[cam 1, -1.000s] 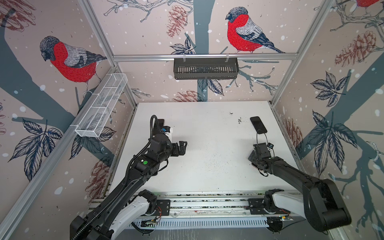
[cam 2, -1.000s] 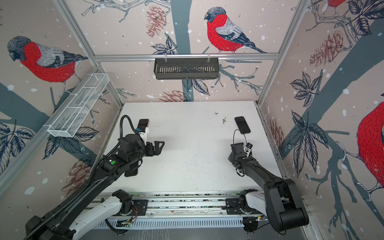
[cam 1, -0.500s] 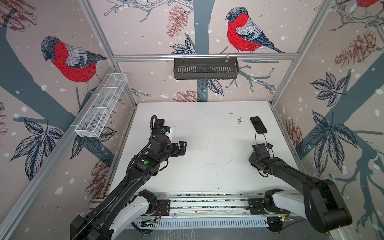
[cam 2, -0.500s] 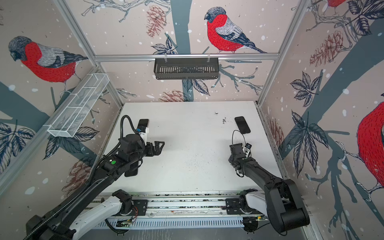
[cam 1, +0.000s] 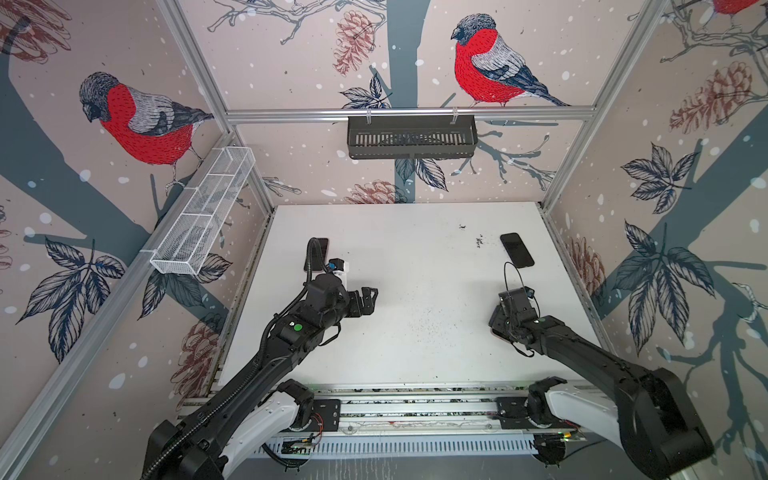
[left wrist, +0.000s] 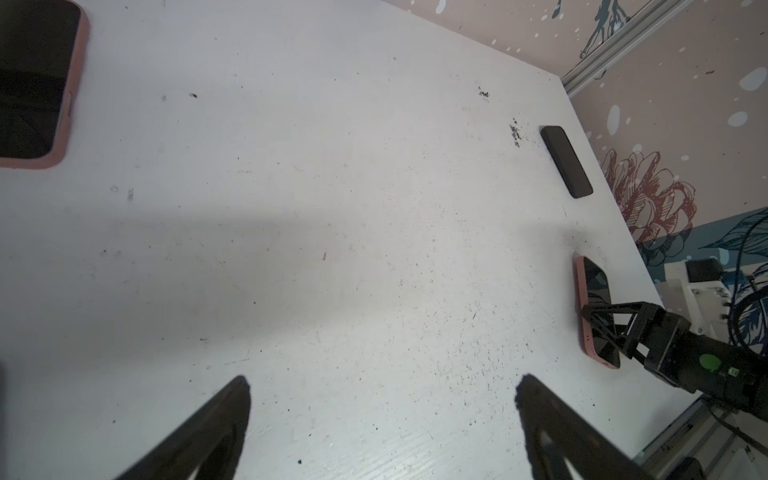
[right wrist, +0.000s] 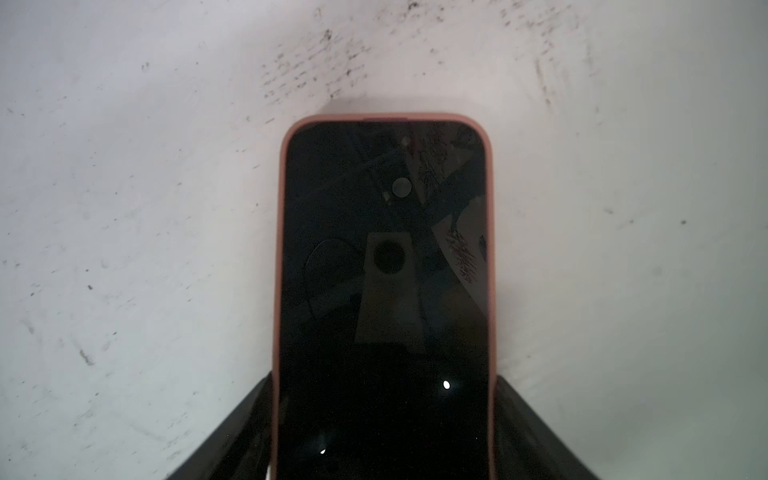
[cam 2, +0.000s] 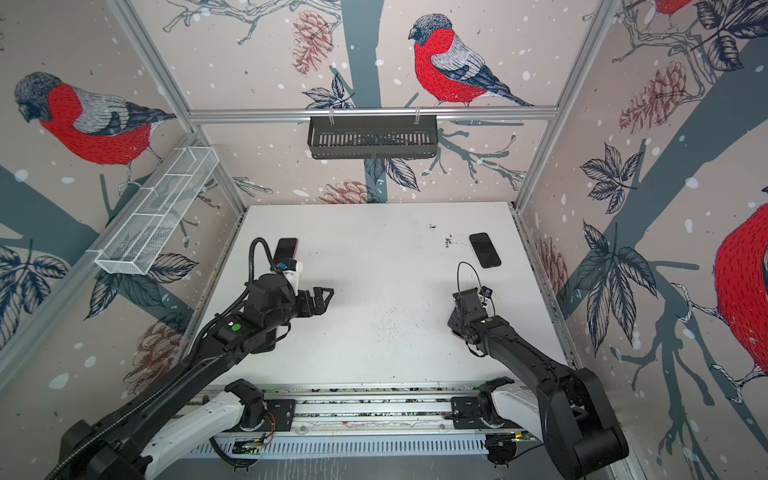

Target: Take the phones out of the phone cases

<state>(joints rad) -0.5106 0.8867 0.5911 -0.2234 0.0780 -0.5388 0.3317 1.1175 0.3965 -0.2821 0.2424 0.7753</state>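
Right tool [right wrist: 382, 384] clenched across the long edges of the pink phone case [right wrist: 281, 249]. The phone [right wrist: 384, 270] sits inside it, screen up, flat on the desk [left wrist: 332, 208], nearer the robot than the bare black handset [cam 1: 516, 249]. Likely moving the cased phone toward the middle. Left tool [left wrist: 382, 386] released, empty, well apart from that handset. Both top views hide the grip under the arm; the wrist views show it.
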